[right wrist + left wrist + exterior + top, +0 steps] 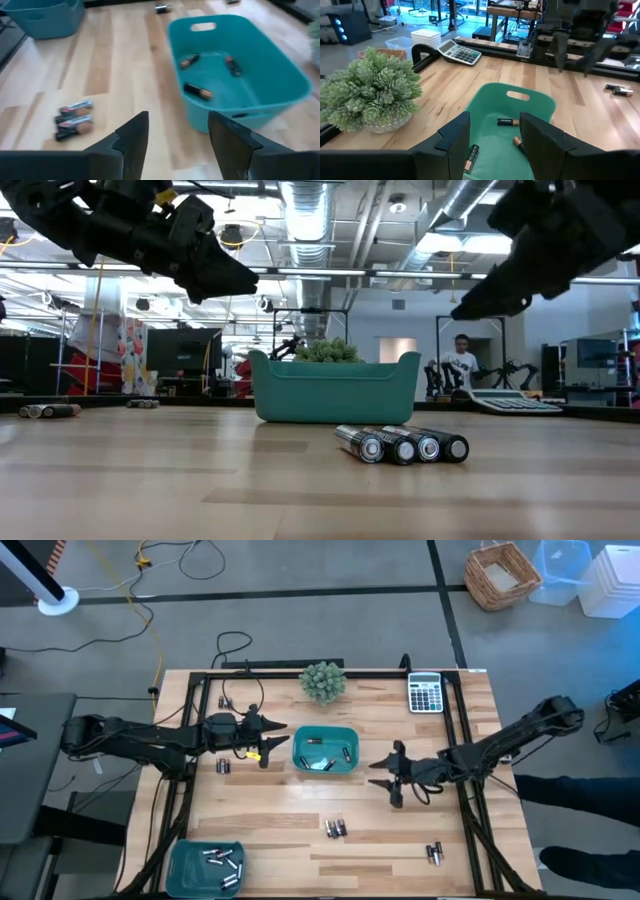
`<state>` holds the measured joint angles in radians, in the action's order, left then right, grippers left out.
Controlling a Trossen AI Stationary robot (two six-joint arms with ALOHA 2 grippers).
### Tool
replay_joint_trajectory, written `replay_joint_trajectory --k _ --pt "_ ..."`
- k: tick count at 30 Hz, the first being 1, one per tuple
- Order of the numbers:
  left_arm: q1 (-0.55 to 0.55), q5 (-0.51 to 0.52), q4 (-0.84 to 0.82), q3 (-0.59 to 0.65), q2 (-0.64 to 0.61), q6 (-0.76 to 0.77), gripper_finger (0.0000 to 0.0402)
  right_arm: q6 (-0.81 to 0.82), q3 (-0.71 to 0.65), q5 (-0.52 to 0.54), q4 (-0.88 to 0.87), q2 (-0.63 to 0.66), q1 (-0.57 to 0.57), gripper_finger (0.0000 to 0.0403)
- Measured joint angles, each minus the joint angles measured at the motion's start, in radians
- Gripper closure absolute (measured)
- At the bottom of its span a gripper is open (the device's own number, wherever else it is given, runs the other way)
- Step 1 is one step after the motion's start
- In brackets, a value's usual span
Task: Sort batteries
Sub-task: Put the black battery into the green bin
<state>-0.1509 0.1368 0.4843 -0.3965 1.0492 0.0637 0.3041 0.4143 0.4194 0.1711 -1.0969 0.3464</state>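
Observation:
A teal tray stands mid-table with four batteries lying on its floor. A second teal tray at the near left corner holds several batteries. Loose batteries lie on the wood: a small group near the middle front, also in the low view, a pair left of the middle tray, and a pair at the near right. My left gripper hovers open at the middle tray's left rim, nothing between its fingers. My right gripper hovers open to the tray's right, above bare wood.
A potted green plant stands behind the middle tray, and a grey calculator lies at the far right. A black frame rail runs along the table's sides. A small group of batteries lies between the middle tray and the front edge.

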Motion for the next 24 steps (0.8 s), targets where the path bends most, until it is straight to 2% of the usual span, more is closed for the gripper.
replay_joint_trajectory --k 8,17,24 --pt "0.000 0.001 0.003 0.000 0.000 -0.041 0.0237 0.109 0.176 0.010 -0.041 -0.257 0.114 0.0177" --pt "0.000 0.001 0.004 0.000 0.000 -0.036 0.0237 0.243 0.386 0.030 -0.049 -0.529 0.190 0.0183" --pt "0.000 -0.003 0.004 0.000 0.000 -0.033 0.0237 0.371 0.528 0.055 -0.148 -0.673 0.242 0.0190"
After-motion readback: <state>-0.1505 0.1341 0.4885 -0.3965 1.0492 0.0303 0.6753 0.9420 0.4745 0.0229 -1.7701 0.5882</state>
